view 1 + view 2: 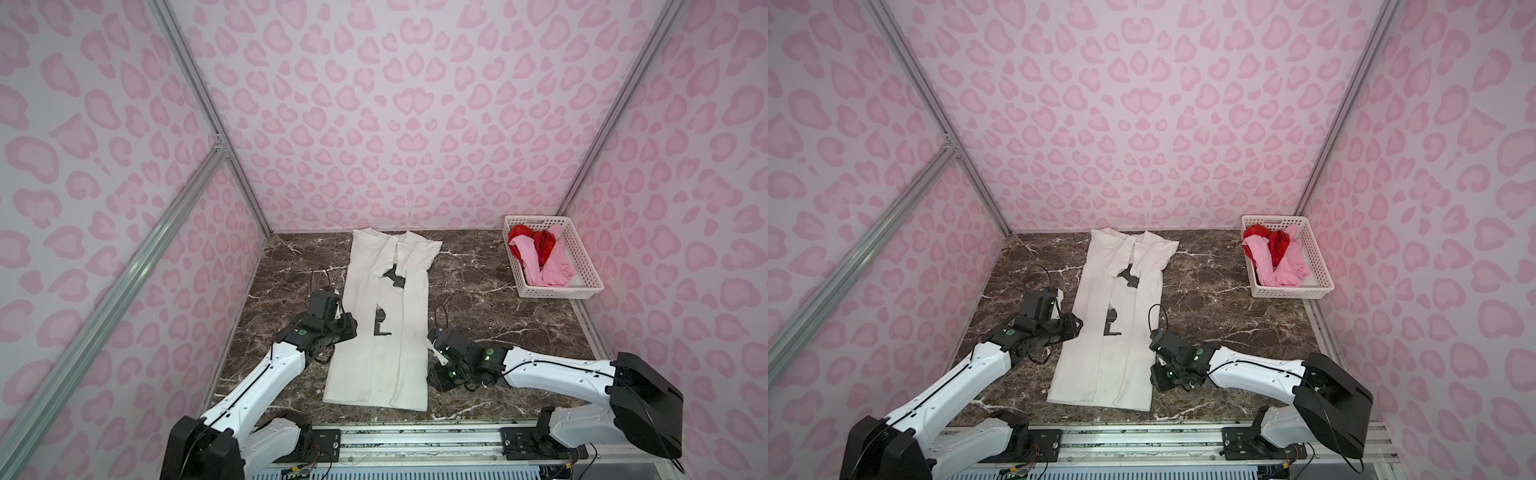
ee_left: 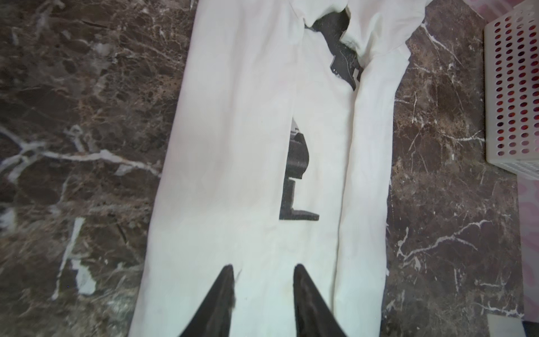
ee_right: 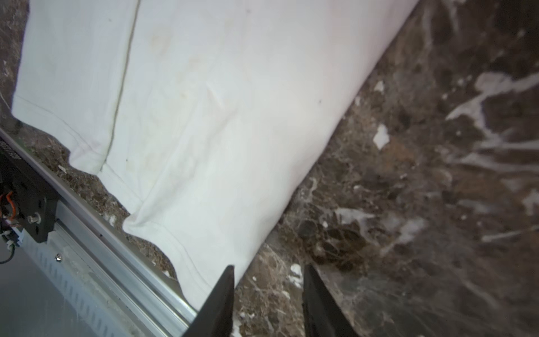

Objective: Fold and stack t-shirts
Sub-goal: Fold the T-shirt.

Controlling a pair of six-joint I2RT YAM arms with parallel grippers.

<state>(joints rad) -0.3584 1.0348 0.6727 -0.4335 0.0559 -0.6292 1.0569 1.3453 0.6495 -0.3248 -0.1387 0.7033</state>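
The off-white t-shirt [image 1: 382, 332] mid-frame may unfold if the left end effector [image 2: 264, 268] or right end effector [image 3: 269, 268], both parted and empty, snags one layer.

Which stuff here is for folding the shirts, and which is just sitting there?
For the job:
- off-white t-shirt, lying flat with its sides folded in
- pink t-shirt, crumpled
- red t-shirt, crumpled

Just there:
- white basket, holding the pink and red ones
- marble table
- spotted walls
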